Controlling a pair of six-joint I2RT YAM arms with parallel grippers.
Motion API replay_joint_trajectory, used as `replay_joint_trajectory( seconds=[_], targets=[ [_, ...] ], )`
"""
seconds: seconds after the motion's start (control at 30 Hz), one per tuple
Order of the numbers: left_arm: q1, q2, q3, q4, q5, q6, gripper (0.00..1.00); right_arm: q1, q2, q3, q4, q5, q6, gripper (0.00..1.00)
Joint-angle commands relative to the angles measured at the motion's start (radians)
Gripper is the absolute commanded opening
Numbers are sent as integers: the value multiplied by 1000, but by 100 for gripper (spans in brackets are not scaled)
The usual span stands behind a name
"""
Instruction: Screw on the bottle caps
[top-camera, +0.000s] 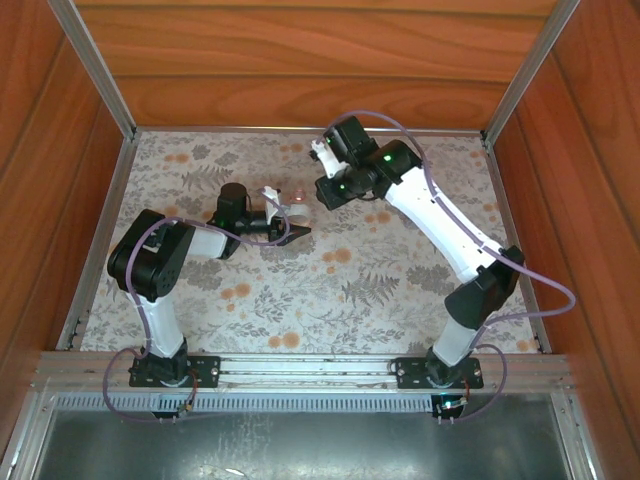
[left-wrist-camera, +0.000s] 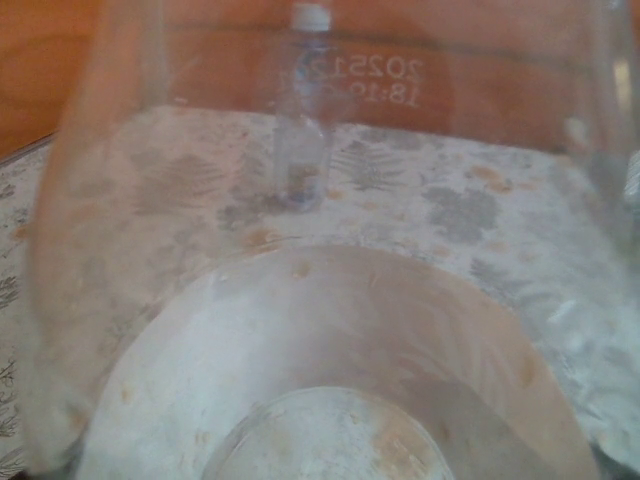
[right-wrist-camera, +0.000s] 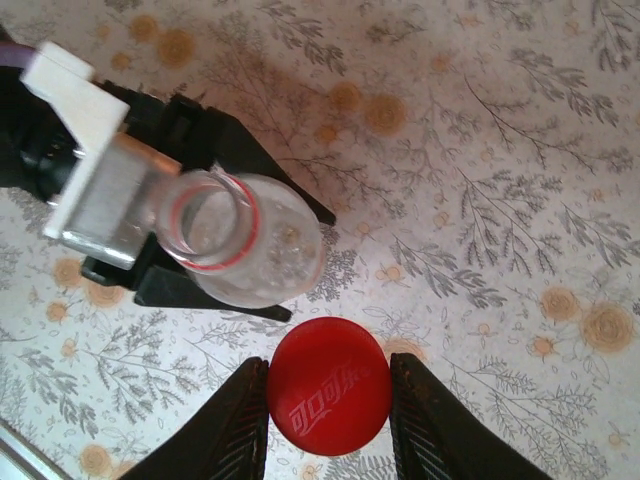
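I see my left claw (right-wrist-camera: 305, 265) clamped across the clear bottle (right-wrist-camera: 255, 255), standing upright with its open mouth up, just beyond the tips of my right claw (right-wrist-camera: 327, 368), which pinches the red cap (right-wrist-camera: 327, 392) flat, logo side toward its wrist.

Red cap (right-wrist-camera: 328, 385) near uncapped bottle (right-wrist-camera: 265, 250), capped bottle (left-wrist-camera: 301, 150) upright

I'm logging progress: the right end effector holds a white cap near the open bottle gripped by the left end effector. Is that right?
Not quite. The cap in the right end effector is red, not white; the right wrist view shows it. The rest stands: it is near the open bottle gripped by the left end effector.
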Motion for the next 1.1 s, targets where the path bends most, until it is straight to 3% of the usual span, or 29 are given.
replay_joint_trajectory(
  seconds=[0.0, 0.47, 1.07],
  targets=[
    [-6, 45, -9, -82, 19, -6, 61, 18, 41, 83, -66, -25, -32, 34],
    [-5, 48, -8, -83, 23, -4, 61, 51, 211, 356, -178, -59, -65, 33],
    [-8, 49, -10, -83, 27, -5, 59, 57, 266, 372, -191, -46, -74, 34]
  ],
)
